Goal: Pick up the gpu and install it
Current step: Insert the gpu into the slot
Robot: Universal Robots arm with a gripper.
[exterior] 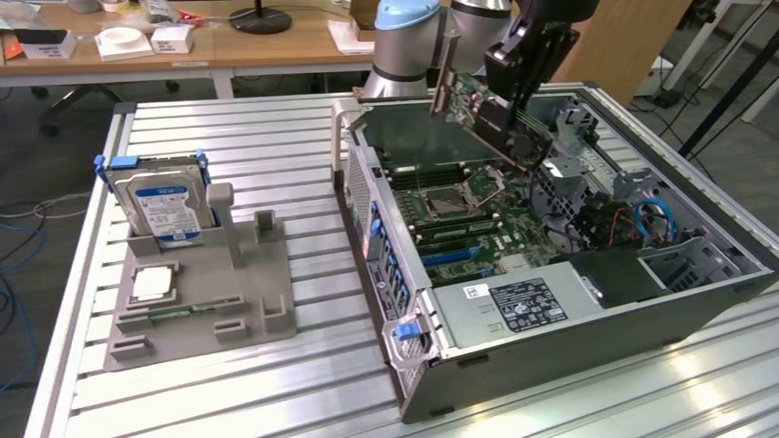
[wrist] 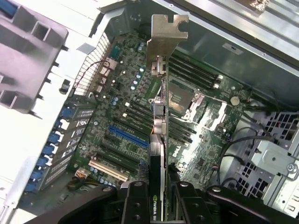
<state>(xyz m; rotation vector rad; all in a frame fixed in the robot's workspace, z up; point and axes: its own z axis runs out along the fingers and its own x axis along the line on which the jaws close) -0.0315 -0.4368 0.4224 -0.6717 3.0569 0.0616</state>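
My gripper [exterior: 526, 68] is shut on the gpu [exterior: 481, 109], a green card with a dark face, and holds it tilted in the air above the open computer case [exterior: 402, 274]. In the wrist view the gpu [wrist: 161, 154] shows edge-on between my two black fingers [wrist: 135, 205], its silver end bracket [wrist: 166, 42] pointing away from the gripper [wrist: 160, 205]. Below it lies the motherboard [wrist: 126, 116] with a blue expansion slot [wrist: 128, 136] and a white slot [wrist: 110, 170]. The card hangs apart from the board.
On the exterior view's left, a grey holder [exterior: 232, 283] carries a silver hard drive with a blue label [exterior: 164, 205] and a square processor chip [exterior: 152, 285]. Inside the case sit a power supply [exterior: 517, 301], cables [exterior: 651, 219] and the processor socket [exterior: 457, 196]. Desks stand behind.
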